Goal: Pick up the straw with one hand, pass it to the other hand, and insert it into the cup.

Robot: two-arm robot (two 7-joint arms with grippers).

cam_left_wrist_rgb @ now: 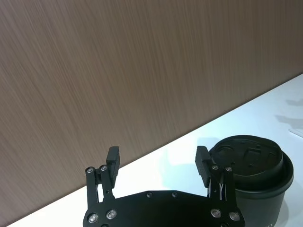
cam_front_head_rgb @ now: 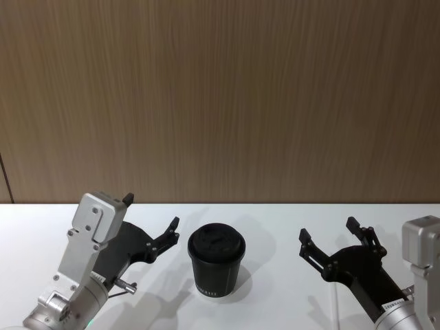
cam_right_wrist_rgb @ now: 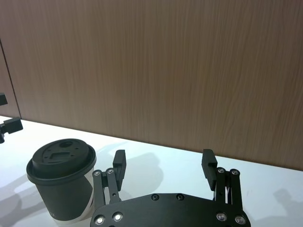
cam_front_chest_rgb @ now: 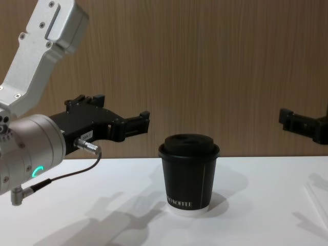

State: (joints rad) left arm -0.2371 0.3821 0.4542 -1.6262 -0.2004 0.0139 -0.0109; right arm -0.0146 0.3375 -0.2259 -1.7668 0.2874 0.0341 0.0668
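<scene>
The black cup (cam_front_head_rgb: pixel 215 265) with its domed lid stands upright in the middle of the white table (cam_front_head_rgb: pixel 275 220); it is also in the chest view as the cup (cam_front_chest_rgb: pixel 188 177). The white straw (cam_front_head_rgb: pixel 335 306) lies flat on the table to the cup's right, partly under my right arm. My left gripper (cam_front_head_rgb: pixel 151 211) hovers open and empty just left of the cup, the cup (cam_left_wrist_rgb: pixel 255 184) close beside one of its fingers. My right gripper (cam_front_head_rgb: pixel 330 230) hangs open and empty right of the cup, above the straw's far end. From the right wrist, the cup (cam_right_wrist_rgb: pixel 64 182) stands off to one side of the right gripper (cam_right_wrist_rgb: pixel 164 162).
A brown wood-grain wall (cam_front_head_rgb: pixel 220 96) runs along the table's far edge. A black cable (cam_front_chest_rgb: pixel 66 174) loops below my left wrist. The table is bare behind the cup.
</scene>
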